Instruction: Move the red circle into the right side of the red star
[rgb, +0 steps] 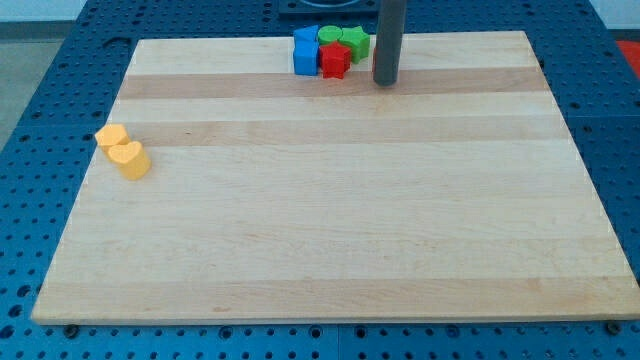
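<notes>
Wooden board (330, 220) lies on a blue perforated table (40, 120). No containers are in view; all blocks rest directly on the board.

Nearest items: two yellow blocks at the view's left edge of the board. The yellow heart (131, 159) sits lower, touching the second yellow block (110, 137) just above and left of it; that one's shape is not clear.

Farther, at the view's top, a cluster stands tight together: blue block (305, 51) on the left, red star (334, 61) just beside its right, a green block (329, 35) behind them, and a green star-like block (354, 41) behind and right of the red star.

My tip (386, 82) rests on the board just right of the red star, with a small gap. The rod carries no jaws and grasps nothing. A thin sliver of red shows at the rod's left edge; whether it is the red circle cannot be told, since the rod hides it.
</notes>
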